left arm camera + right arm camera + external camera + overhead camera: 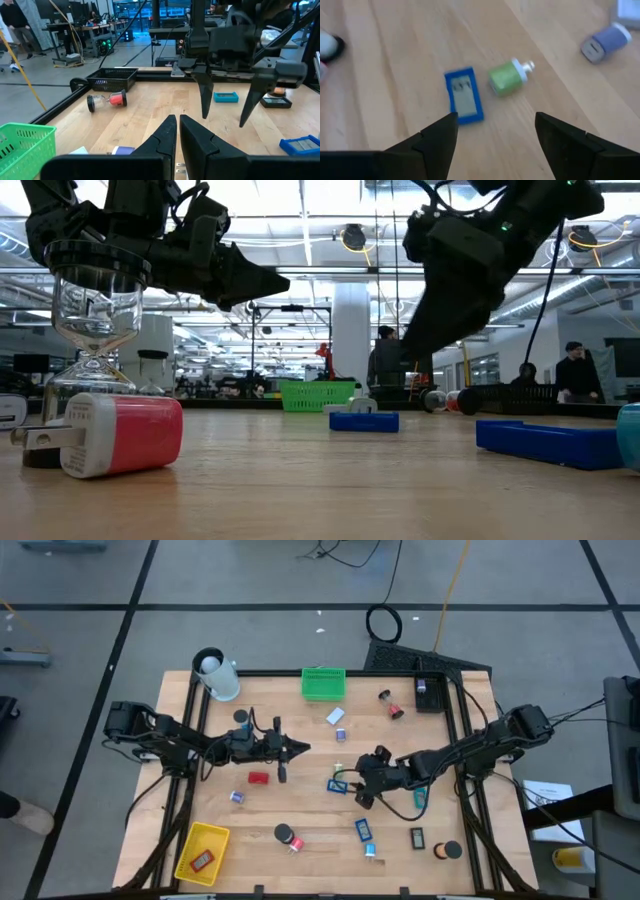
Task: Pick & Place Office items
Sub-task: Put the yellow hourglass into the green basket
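Hovering right tool [495, 131] — jaws apart | blue block [464, 95] — flat, rectangular, grey-labelled

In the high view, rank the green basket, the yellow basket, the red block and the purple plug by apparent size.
1. Yellow basket and green basket: the yellow one is clearly larger.
2. Red block.
3. Purple plug, slightly smaller than the red block.

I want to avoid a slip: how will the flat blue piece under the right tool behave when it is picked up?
The flat blue piece lies low on the table, so the open right tool may struggle to get under it. It looks rigid and unlikely to roll.
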Available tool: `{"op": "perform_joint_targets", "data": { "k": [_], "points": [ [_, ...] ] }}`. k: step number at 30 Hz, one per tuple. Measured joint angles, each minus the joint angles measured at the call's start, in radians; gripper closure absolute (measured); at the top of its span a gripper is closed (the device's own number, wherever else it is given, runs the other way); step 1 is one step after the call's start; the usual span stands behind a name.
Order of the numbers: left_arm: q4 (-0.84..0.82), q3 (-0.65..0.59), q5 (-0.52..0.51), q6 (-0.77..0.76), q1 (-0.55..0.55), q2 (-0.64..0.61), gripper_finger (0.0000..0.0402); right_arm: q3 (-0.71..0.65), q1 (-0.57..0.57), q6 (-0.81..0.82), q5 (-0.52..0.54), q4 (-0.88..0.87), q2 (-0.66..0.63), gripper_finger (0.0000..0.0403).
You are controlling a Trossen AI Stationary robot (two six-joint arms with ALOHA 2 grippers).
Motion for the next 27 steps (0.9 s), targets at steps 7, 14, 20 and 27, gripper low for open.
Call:
{"op": "perform_joint_targets", "data": {
  "k": [7,14,20,27],
  "points": [
    [0.000,0.000,0.000,-0.001,0.000,0.000,0.0371,0.000,0.004,-0.014,0.017,-0.003,0.007,0.0144],
    [0.000,0.000,0.000,0.000,0.000,0.000,0.0371,0.000,-0.021,-0.063,-0.007,0.086,0.047,0.0145],
    [0.000,0.000,0.000,-0.001,0.000,0.000,0.0371,0.056,-0.025,-0.090,-0.023,0.022,0.050,0.0145],
    [-0.001,0.000,-0.008,-0.001,0.000,0.000,0.0371,0.092,-0.025,-0.010,-0.002,-0.039,0.050,0.0144]
  ]
}}
